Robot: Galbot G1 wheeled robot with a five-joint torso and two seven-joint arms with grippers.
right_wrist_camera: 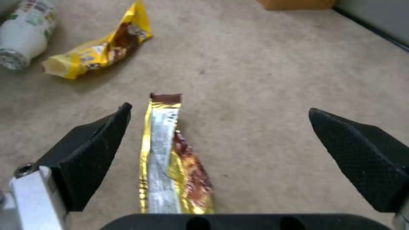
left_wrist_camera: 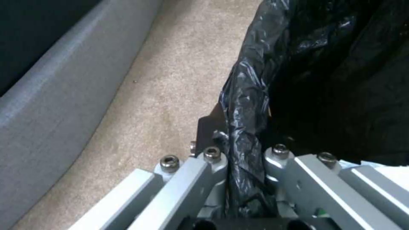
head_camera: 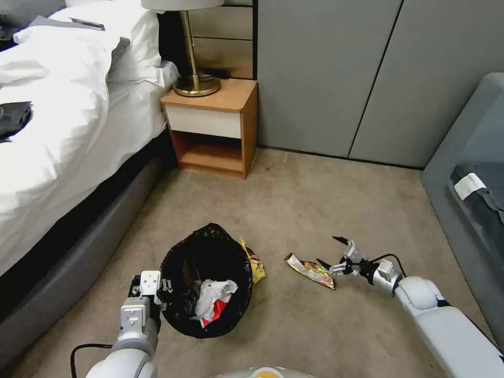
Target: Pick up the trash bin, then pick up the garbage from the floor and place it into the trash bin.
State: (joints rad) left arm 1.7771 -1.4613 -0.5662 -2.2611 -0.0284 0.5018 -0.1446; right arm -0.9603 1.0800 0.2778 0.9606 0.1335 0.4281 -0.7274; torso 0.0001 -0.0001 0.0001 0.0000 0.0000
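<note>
Two arms were at work over the carpet (head_camera: pixel 315 199), beside the bed (head_camera: pixel 58 157) and nightstand (head_camera: pixel 212 131). The trash bin (head_camera: pixel 207 281), lined with a black bag (left_wrist_camera: pixel 251 105), sat at the left; the left gripper (left_wrist_camera: pixel 238 179) was pinched onto its bagged rim, and crumpled white and red litter (head_camera: pixel 212 302) lay inside. A yellow wrapper (right_wrist_camera: pixel 98 52) lay just beside the bin, a white bottle (right_wrist_camera: pixel 23 33) near it. The right gripper (head_camera: pixel 336 253) hung low with jaws spread wide. Between them lay the gold-and-brown wrapper (right_wrist_camera: pixel 172 156), closer to one finger, its long axis running along the gripper's reach, so the right arm was clearly nearer it.
</note>
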